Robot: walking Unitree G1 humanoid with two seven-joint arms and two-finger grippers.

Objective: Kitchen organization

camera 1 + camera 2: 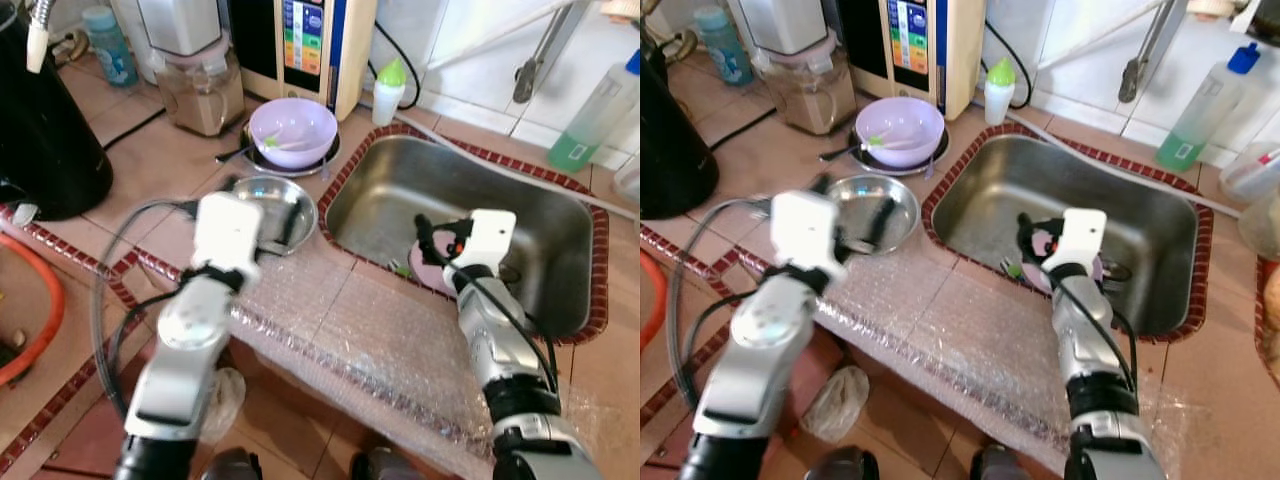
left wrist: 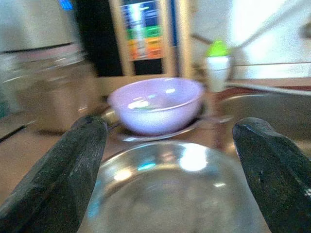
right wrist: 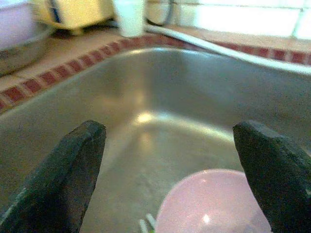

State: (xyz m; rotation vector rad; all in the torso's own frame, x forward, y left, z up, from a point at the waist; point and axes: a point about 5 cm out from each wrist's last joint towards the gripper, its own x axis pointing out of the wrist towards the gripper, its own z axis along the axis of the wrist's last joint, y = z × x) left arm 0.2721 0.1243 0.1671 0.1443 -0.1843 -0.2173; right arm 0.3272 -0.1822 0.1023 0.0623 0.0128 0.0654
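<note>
Left eye view: a tiled counter (image 1: 120,170) with a steel sink (image 1: 560,215) set into it; a sheet of bubble wrap (image 1: 370,340) lies along the front edge.
Left gripper (image 2: 170,160): jaws spread wide, holding nothing — poised just above the near rim of a steel bowl (image 1: 275,200) that stands on the counter beside the sink's left edge.
Lilac bowl (image 1: 293,128): rests on a shallow metal plate just behind the steel bowl; it holds some utensil, too blurred to name.
Right gripper (image 3: 170,160): jaws spread, empty — reaching down into the sink, aimed at a pink bowl (image 3: 214,204) on the sink floor.
Pink bowl: lies in the near part of the basin, close to the drain; a small green item sits beside it, too small to identify.
Background: a water-purifier unit (image 1: 305,45), a blender jar (image 1: 203,90), a small green-capped bottle (image 1: 389,90) and a green detergent bottle (image 1: 590,120) stand along the tiled wall.
Step in hand (judged): both arms are at the approach stage; neither has closed on a dish.
Next move (judged): the right jaws must drop over the pink bowl's rim and close on its thin wall; a steel basin is slippery, so the rim could skate away. The left jaws likewise need to straddle the steel bowl's rim before closing.
</note>
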